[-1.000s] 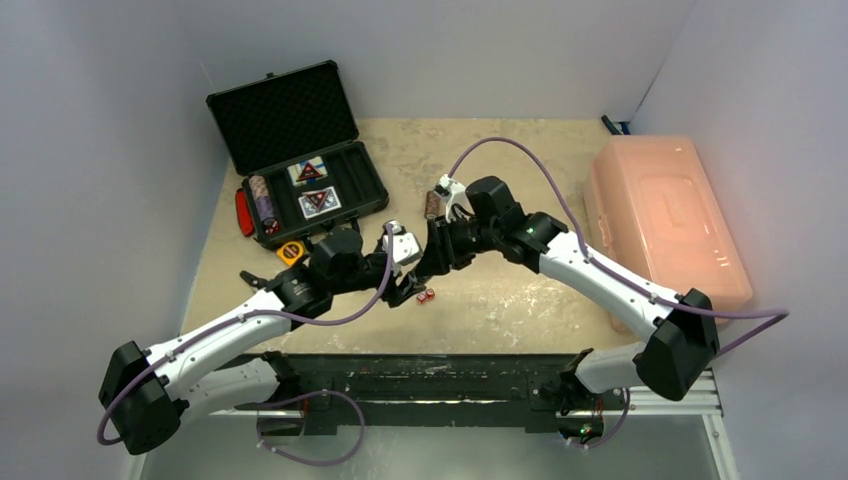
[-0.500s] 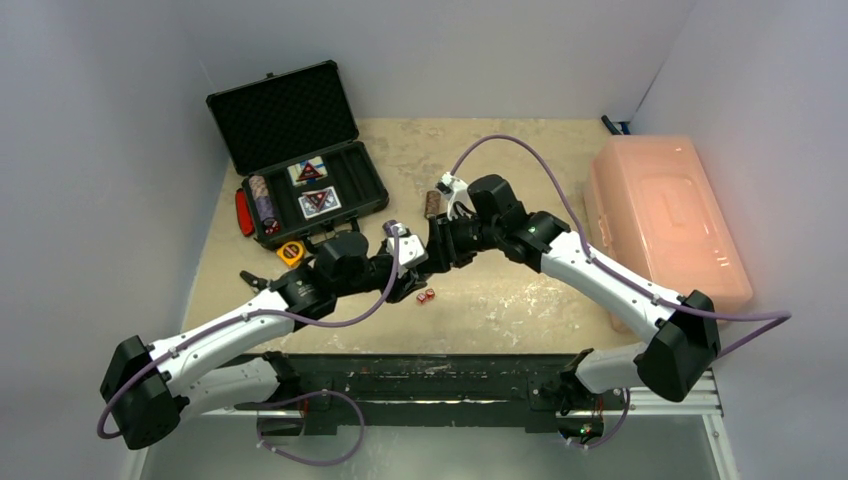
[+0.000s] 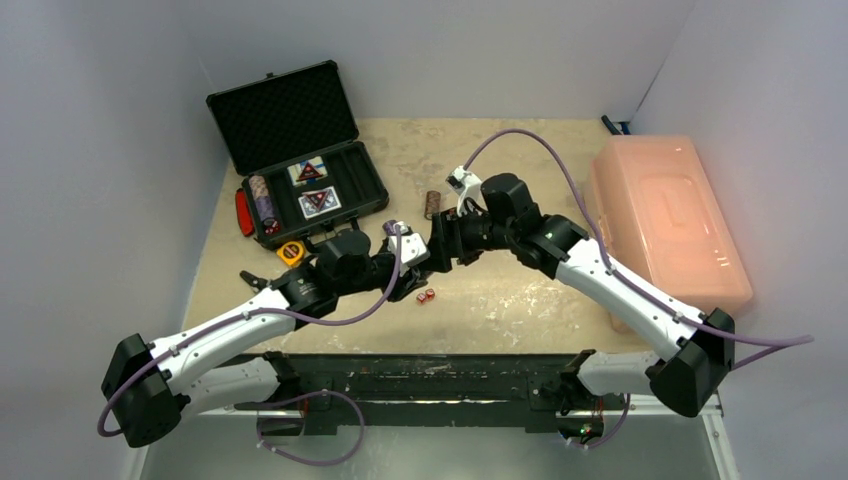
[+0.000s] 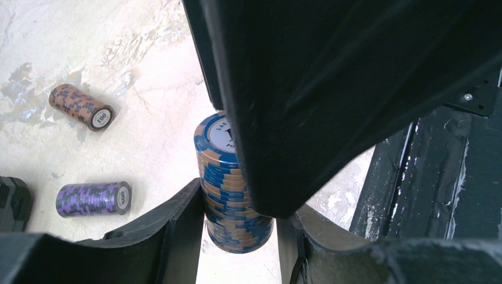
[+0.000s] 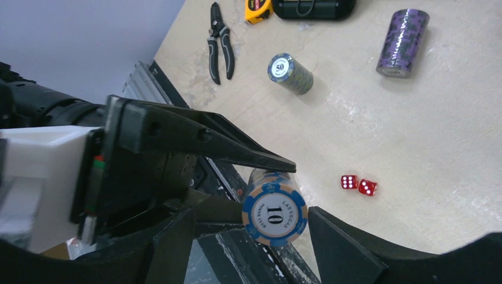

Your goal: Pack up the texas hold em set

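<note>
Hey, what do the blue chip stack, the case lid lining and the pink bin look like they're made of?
The blue chip stack: probably clay composite or hard plastic, matte, with striped edges and a round printed label. The case lid lining: looks like black foam, judging by its dimpled texture. The pink bin: translucent plastic, smooth, light showing through.

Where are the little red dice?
The red dice sit side by side on the table near its front edge in the top view; the right wrist view shows them right of the blue 10 chip stack.
</note>
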Controlling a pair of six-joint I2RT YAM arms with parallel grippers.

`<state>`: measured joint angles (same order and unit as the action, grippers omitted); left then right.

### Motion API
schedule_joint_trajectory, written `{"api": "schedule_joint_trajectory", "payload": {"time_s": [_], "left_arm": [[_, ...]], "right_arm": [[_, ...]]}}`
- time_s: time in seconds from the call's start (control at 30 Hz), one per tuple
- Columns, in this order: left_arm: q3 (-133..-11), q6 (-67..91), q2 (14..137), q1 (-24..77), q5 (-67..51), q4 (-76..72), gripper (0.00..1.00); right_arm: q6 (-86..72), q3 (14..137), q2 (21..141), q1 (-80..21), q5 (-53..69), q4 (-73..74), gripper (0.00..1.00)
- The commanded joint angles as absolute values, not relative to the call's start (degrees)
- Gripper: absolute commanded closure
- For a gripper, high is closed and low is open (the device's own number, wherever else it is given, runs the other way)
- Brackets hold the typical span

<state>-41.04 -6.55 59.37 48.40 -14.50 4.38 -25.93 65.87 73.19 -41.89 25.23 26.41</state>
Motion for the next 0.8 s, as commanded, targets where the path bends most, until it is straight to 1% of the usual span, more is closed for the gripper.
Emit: {"api": "schedule_joint_trajectory", "payload": {"time_s": [0.0, 0.1, 0.13, 0.53, 0.77], "left_arm": [[-44.09, -5.54, 59.44, 48.43, -12.14, 3.84, 1.00], [-44.50, -4.97, 59.33, 48.43, -10.34, 4.58, 1.00], [-44.67, -4.85, 59.26, 48.45, -9.84, 4.85, 1.00], [-47.10, -1.41, 59.72, 48.03, -0.22, 8.76, 1.00], [-49.86, 3.69, 60.27, 42.51, 1.73, 12.04, 1.00]], "right_arm": [[-26.63, 69.51, 69.96, -42.11, 23.00, 24.44, 0.22], [-26.72, 69.61, 68.79, -42.16, 20.91, 25.07, 0.05], [-26.75, 69.54, 68.36, -42.14, 19.75, 25.19, 0.02], [-28.28, 68.91, 63.40, -42.11, 8.59, 27.98, 0.01], [-29.17, 68.43, 61.10, -42.14, 2.82, 30.22, 0.01]]}}
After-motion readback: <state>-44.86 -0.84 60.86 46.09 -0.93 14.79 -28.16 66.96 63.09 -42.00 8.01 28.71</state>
